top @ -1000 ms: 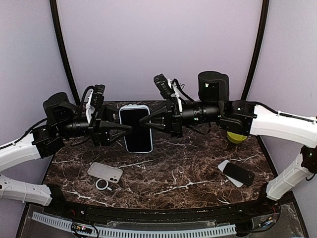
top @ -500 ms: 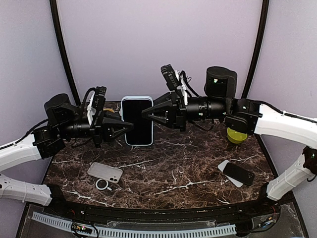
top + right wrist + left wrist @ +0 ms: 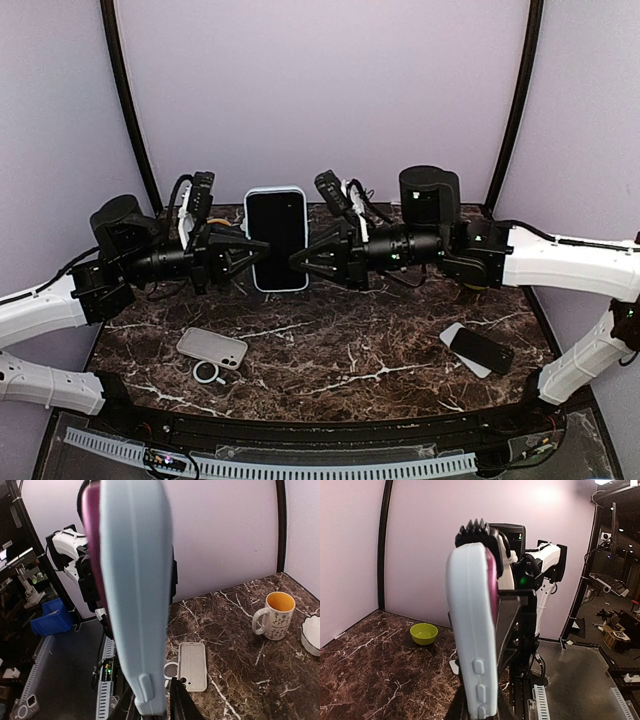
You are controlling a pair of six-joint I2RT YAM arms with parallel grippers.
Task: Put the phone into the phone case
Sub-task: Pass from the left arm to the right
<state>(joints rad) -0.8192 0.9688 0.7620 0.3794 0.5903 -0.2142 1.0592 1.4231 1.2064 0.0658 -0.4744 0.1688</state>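
Lavender walls (image 3: 330, 90) close in your workspace around a dark marbled counter (image 3: 400, 340). Your left arm (image 3: 120, 260) and right arm (image 3: 560, 255) reach in from the counter's left and right edges. Their forearms lie nearly level above its back half, and the wrists point at each other.

Between them the phone (image 3: 276, 235) stands upright in the air with its screen toward you. It sits in the light blue phone case (image 3: 135, 590), above the back edge and left of centre. Your left claw (image 3: 262, 250) is clamped about midway down its left long edge. Your right claw (image 3: 296, 262) meets the opposite edge slightly lower. Its jaws sit either side of the case, but you cannot tell whether they pinch it.

A grey case (image 3: 212, 347) lies flat near the front left corner, with a ring (image 3: 207, 372) just in front of it. A second phone (image 3: 482, 350) lies near the right edge. A mug (image 3: 274, 615) stands toward the back left corner and a green bowl (image 3: 424, 633) toward the back right.
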